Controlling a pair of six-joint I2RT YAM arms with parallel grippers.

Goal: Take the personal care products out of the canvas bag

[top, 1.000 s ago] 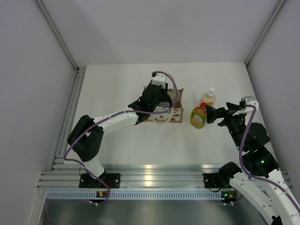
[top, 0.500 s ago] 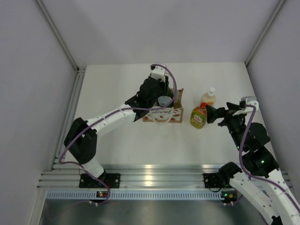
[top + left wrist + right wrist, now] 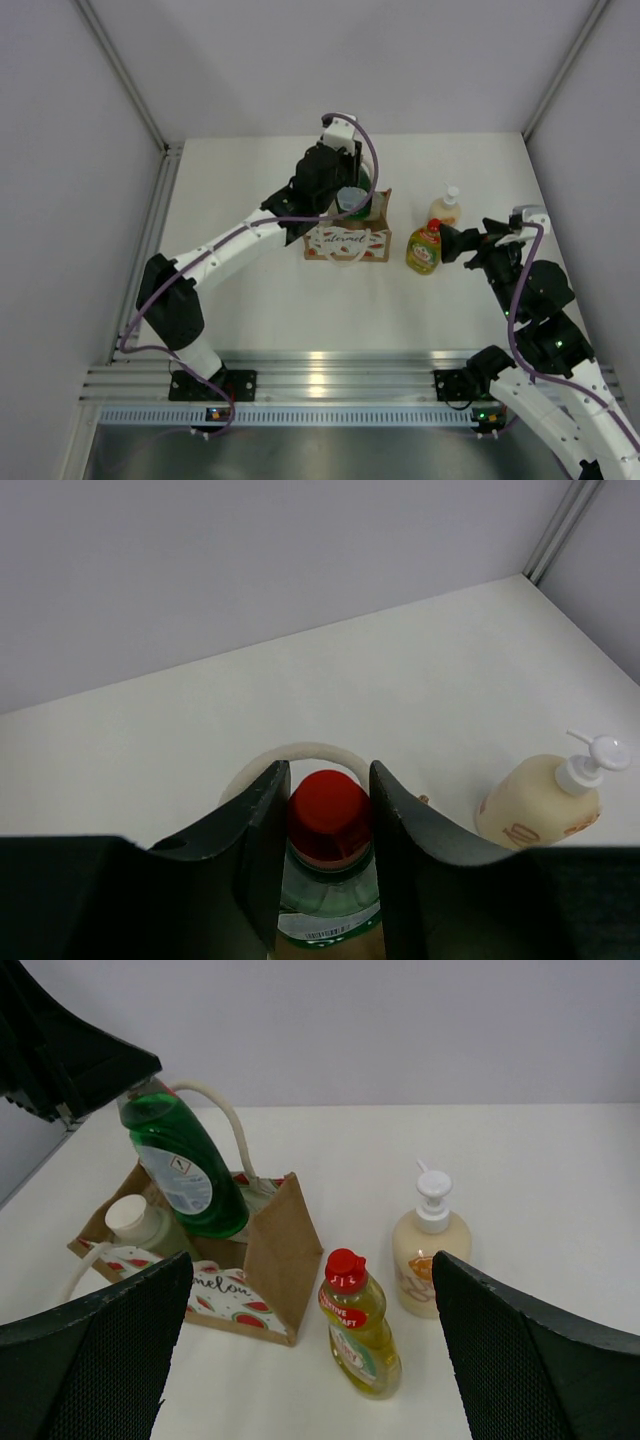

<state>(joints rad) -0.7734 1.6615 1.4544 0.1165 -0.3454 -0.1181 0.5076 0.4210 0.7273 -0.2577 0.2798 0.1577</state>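
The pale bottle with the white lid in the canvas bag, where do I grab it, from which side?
Probably by the white lid, straight down from above: the pale bottle stands upright with the walls of the canvas bag around its body, only its top free. The dark green bottle hangs close beside.

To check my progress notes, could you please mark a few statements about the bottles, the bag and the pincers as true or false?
1. The left pincer grips the green bottle by its top. True.
2. The yellow bottle is inside the bag. False: it stands on the table beside the bag.
3. The right pincer holds the pump bottle. False: it is open and holds nothing.
4. A white-lidded cylinder sits in the bag. True.
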